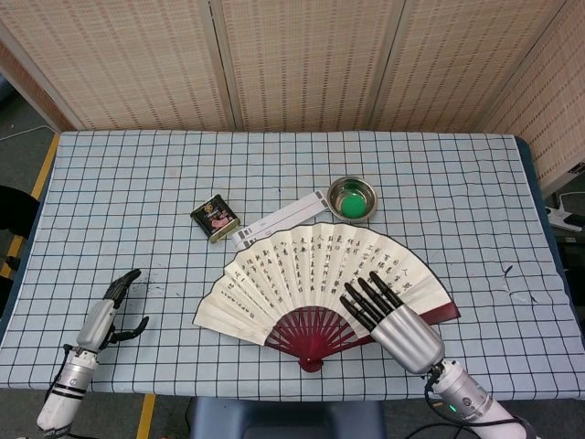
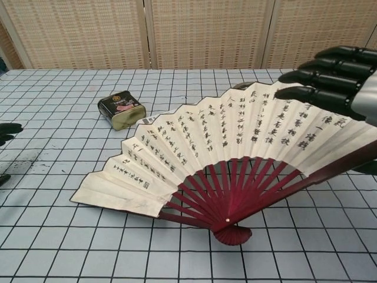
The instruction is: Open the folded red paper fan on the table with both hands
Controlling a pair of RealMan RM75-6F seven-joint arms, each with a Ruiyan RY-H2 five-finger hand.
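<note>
Over at the far left the left hand (image 1: 108,309) hangs low by the near edge of the table (image 1: 137,183), fingers apart and loosely curled, holding nothing; in the chest view only its dark fingertips (image 2: 8,130) poke in at the frame's edge, so how the palm sits I cannot tell. It is well apart from the red paper fan (image 1: 320,274), whose nearest blade tip points roughly its way.

Moving right, a small dark tin (image 1: 215,218) and a white strip of card (image 1: 283,218) sit just behind the fan's left half; the strip's near end slips under the paper. The fan itself is spread wide over the table, its right side still held up off it, leaf arched away from the robot, red ribs converging on a pivot (image 2: 228,221) at the near side; its long axis runs left to right, and I'd judge the opening as good as done.

Behind its upper right is a metal bowl (image 1: 352,198) with something green in it, mostly masked by the leaf in the chest view.

Furthest right, the right hand (image 1: 395,318) is plainly the nearer one; its fingers lie straight and slightly apart over the fan's right ribs. Just how they hold that side of the fan up, neither view shows; the thumb is hidden, and the chest view cuts the palm off.
</note>
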